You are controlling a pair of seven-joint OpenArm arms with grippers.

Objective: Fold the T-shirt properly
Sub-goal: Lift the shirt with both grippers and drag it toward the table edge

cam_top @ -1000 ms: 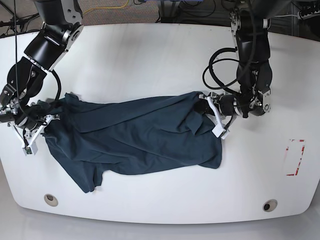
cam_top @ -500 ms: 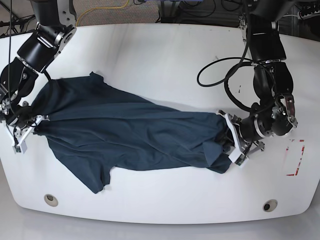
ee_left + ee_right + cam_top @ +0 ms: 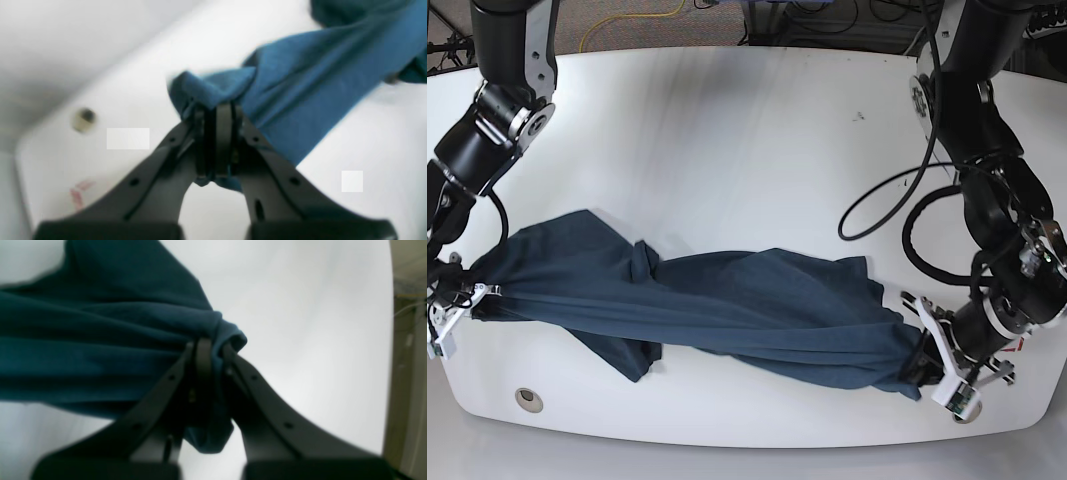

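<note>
- T-shirt (image 3: pixel 717 310) stretched in a long twisted band across the near half of the white table (image 3: pixel 727 130), running from the base view's left edge down to its lower right
- Left gripper (image 3: pixel 924 362) at the lower right end of the band in the base view, clenched on a bunched corner of the cloth, close to the table's near rim
- Seen from the left wrist: left gripper (image 3: pixel 217 133) with jaws pressed together, blue fabric (image 3: pixel 300 100) pinched between them, a small fold poking up above the tips and a scrap hanging below; rest of the cloth leading away to the upper right, clear of the tabletop just beyond the jaws
- Right gripper (image 3: pixel 467 296) at the far left end in the base view, clamped on the other end of the garment, near the table's left rim
- Seen from the right wrist: right gripper (image 3: pixel 211 353) with jaws nearly together on a gathered roll of dark cloth (image 3: pixel 83 340), a loop of fabric curling over the tips and a flap drooping beneath; main body spreading away to the left
- Loose part, likely a sleeve, drooping from the band near the left end onto the table (image 3: pixel 622 355)
- Round hole (image 3: pixel 527 399) in the tabletop, to the left of that hanging part
- Red marking (image 3: pixel 78 195) on the table, blurred, low on the left in the left wrist view
</note>
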